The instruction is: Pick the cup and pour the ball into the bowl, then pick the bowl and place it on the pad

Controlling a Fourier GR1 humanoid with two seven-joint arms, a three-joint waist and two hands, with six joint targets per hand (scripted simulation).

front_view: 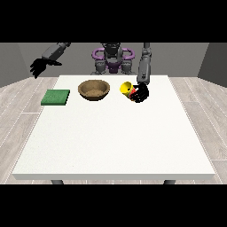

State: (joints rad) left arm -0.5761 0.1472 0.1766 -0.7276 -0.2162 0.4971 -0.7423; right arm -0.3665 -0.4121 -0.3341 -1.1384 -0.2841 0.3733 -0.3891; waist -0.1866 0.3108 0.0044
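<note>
A yellow cup (126, 88) is tilted at the far right of the table's middle, with something red showing at its side next to the black fingers. The hand at the view's right (141, 93) is curled round the cup. A brown bowl (94, 89) stands upright to the cup's left, apart from it. Further left lies a flat green pad (56, 97). The hand at the view's left (39, 67) hangs in the air off the table's far left corner, fingers relaxed and holding nothing. The ball itself is not plainly seen.
The white table (115, 142) stretches wide toward the camera in front of the objects. The robot's torso (112, 60) stands behind the far edge.
</note>
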